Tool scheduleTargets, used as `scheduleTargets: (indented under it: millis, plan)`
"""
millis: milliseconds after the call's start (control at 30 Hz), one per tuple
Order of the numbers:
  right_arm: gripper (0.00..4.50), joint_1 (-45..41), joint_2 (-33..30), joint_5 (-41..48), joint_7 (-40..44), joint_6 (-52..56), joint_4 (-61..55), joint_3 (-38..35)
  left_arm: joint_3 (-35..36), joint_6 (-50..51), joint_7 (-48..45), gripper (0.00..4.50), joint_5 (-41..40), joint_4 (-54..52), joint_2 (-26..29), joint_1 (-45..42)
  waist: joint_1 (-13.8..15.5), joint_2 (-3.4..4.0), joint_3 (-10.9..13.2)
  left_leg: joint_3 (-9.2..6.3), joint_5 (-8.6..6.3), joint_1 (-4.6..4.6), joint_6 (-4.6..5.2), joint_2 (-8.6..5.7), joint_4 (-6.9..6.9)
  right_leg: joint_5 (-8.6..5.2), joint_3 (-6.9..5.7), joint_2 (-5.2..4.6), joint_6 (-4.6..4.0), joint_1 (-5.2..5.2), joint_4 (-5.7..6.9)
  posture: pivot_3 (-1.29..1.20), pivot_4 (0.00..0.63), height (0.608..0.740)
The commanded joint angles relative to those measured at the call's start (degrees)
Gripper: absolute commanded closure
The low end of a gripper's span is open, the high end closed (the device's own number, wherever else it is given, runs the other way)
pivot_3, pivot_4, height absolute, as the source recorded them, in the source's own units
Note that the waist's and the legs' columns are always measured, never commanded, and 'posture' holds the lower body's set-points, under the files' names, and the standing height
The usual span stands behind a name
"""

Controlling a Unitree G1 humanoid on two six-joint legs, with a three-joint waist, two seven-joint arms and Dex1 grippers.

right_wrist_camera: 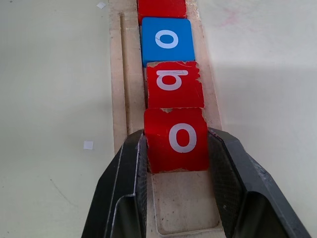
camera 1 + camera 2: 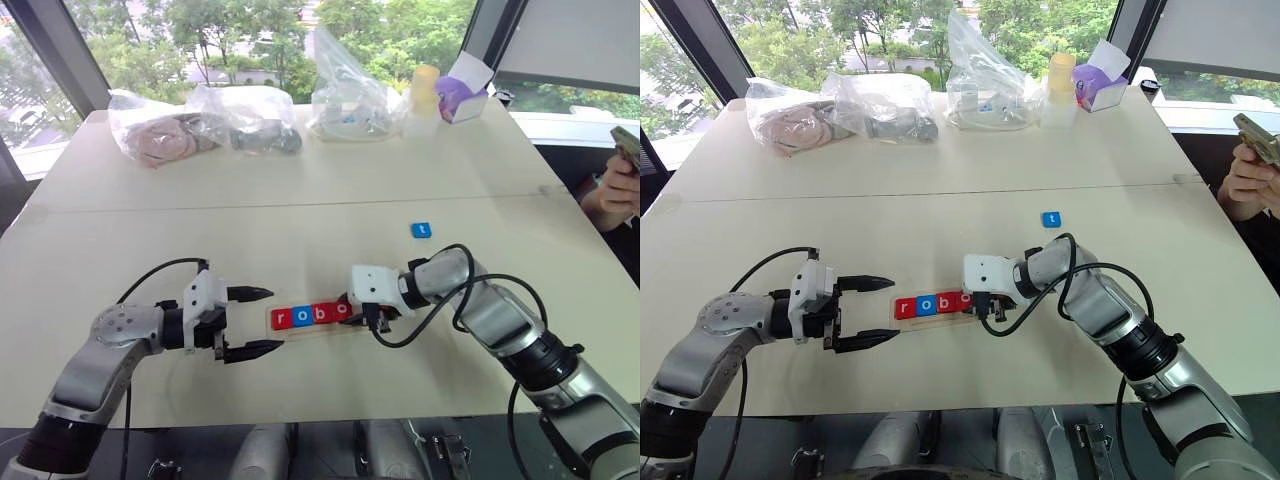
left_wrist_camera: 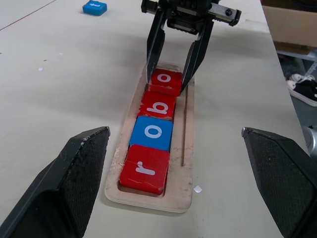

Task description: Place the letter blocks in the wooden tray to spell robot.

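The big pale tabletop holds the long wooden tray — four square tiles inside. The right pincer opens around the fourth, red "o" tile; the left pincer gapes empty. The small blue "t" tile waits — far off.

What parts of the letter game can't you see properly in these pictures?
- Right wrist view: the red r block is cut off by the picture's edge, so its letter is missing.
- Left wrist view: the blue t block is too small to read.
- Left wrist view: the wooden tray end is hidden behind the right gripper, which is opening around the red o block.
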Motion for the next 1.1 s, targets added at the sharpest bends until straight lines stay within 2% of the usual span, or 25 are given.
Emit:
scheduleTargets:
  millis: [33,167,367,500,700,867,1100]
  plan:
    - [2.07,-0.6,-0.2,-0.8,0.1,0.5,0.1,0.6,1.2,0.0,0.2,0.0,-1.0,-2.0,0.1,-0.4,0.0,0.0,0.0,0.0,0.0,0.0,0.0,0.0,0.0,0.0,0.0,0.0,0.0,0.0,0.0,0.0,0.15,0.74]
    - [0.03,-0.6,0.0,-0.5,0.1,1.0,-0.4,0.3,1.1,0.0,0.2,0.0,-1.0,-1.9,0.1,-0.6,0.0,0.0,0.0,0.0,0.0,0.0,0.0,0.0,-0.01,0.0,0.0,0.0,0.0,0.0,0.0,0.0,0.15,0.74]
    - [0.03,-2.9,0.8,3.7,-0.8,5.2,-1.5,-4.9,1.0,0.0,0.0,0.0,-1.0,-1.7,0.0,-0.7,0.0,0.01,0.0,0.0,0.0,0.0,0.0,0.0,-0.02,0.0,0.0,-0.03,0.0,-0.01,-0.01,0.0,0.15,0.74]
    - [0.03,-6.0,3.4,8.6,-5.5,11.8,-0.1,-13.5,0.8,-0.1,0.1,0.0,-0.9,-1.6,-0.1,-0.9,-0.1,0.01,0.0,0.0,0.0,0.0,0.0,0.0,-0.02,0.02,0.01,-0.02,-0.03,-0.03,0.0,0.0,0.15,0.74]
    - [0.03,-7.7,6.4,9.6,-19.7,20.9,6.3,-25.3,0.4,-0.3,0.1,0.0,-0.6,-1.5,-0.7,-1.2,0.3,0.0,0.0,-0.03,0.01,-0.02,-0.01,-0.04,-0.03,0.04,0.0,-0.02,-0.05,-0.01,0.0,0.0,0.15,0.74]
    - [0.03,-5.1,10.6,5.3,-39.4,29.0,8.2,-34.9,0.2,-0.3,-0.1,0.0,-0.5,-0.9,-0.8,-1.8,0.1,0.01,0.0,0.01,0.01,-0.06,-0.01,-0.07,-0.12,0.06,0.06,-0.15,-0.02,-0.12,0.02,0.0,0.15,0.74]
    - [0.03,-4.1,19.4,7.2,-51.4,32.7,8.5,-42.4,-0.3,0.1,-0.3,0.0,-0.4,-0.1,-1.2,-3.3,-0.4,0.08,0.0,0.13,0.03,-0.05,-0.04,0.03,-0.15,0.11,0.15,0.03,-0.09,-0.25,0.16,0.0,0.15,0.74]
